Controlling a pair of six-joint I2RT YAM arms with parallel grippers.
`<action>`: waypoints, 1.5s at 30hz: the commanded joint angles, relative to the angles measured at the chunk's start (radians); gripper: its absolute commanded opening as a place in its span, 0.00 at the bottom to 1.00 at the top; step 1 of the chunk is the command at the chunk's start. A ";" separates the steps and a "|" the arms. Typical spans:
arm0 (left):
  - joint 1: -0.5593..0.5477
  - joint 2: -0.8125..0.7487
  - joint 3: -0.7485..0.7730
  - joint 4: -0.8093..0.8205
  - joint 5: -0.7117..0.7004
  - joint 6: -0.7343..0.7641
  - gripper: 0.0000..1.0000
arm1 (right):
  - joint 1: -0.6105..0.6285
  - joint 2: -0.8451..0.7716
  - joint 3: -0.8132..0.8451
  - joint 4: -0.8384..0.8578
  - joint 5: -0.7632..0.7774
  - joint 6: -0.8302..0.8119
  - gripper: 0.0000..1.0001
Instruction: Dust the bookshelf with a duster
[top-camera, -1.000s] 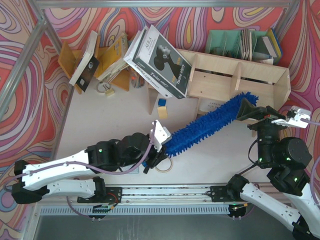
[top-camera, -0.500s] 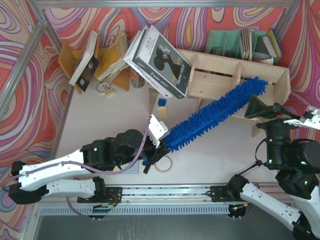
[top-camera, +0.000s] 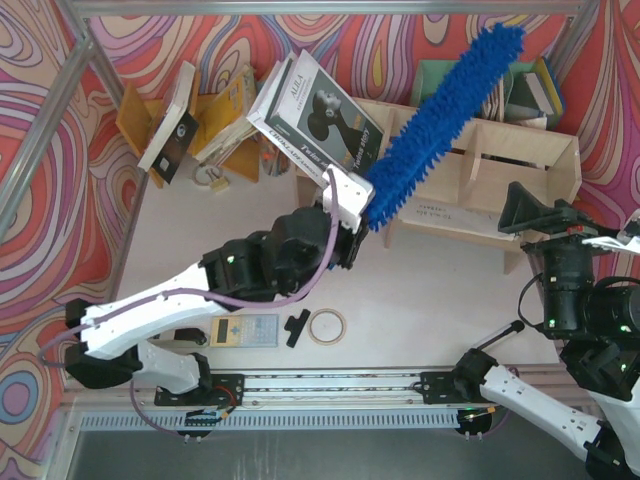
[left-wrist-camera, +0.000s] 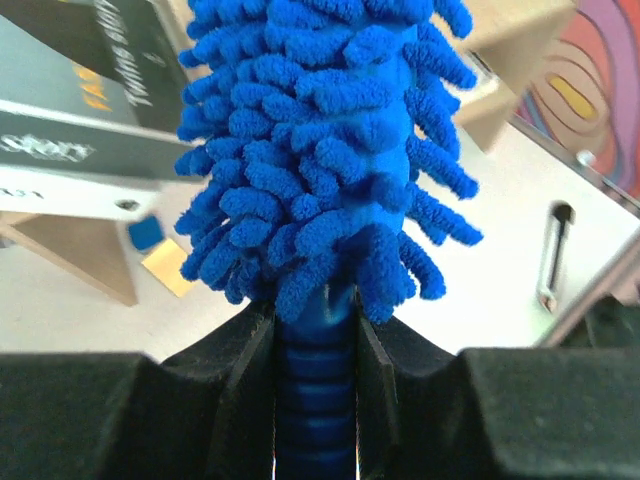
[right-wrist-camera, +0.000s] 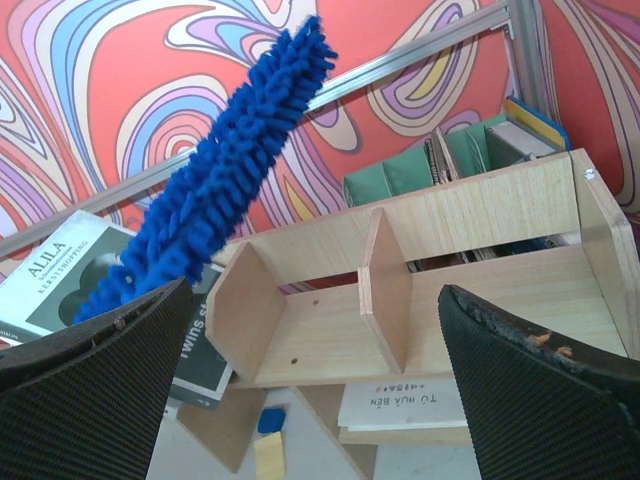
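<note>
Duster (top-camera: 440, 120) handle clamped in left claw (left-wrist-camera: 313, 340), bristles raised over bookshelf (right-wrist-camera: 470, 220) at far edge of tabletop (top-camera: 240, 230). Right claw (right-wrist-camera: 315, 300) spread wide, empty.

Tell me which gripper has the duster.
The left gripper: it is shut on the handle of the duster. The right gripper stands open and empty.

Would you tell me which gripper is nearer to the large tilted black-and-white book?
Left. The left gripper, shut on the blue fluffy duster, sits right beside the black-and-white book; the right gripper hangs open far to its right.
</note>
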 joint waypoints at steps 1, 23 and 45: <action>0.052 0.107 0.187 -0.102 -0.164 0.011 0.00 | 0.002 0.015 0.009 0.012 -0.011 0.014 0.99; 0.148 0.572 0.806 -0.591 -0.020 -0.049 0.00 | 0.002 -0.021 -0.003 0.012 0.014 -0.022 0.99; -0.082 0.606 0.837 -0.479 0.107 0.148 0.00 | 0.002 -0.061 -0.041 0.020 0.060 -0.027 0.99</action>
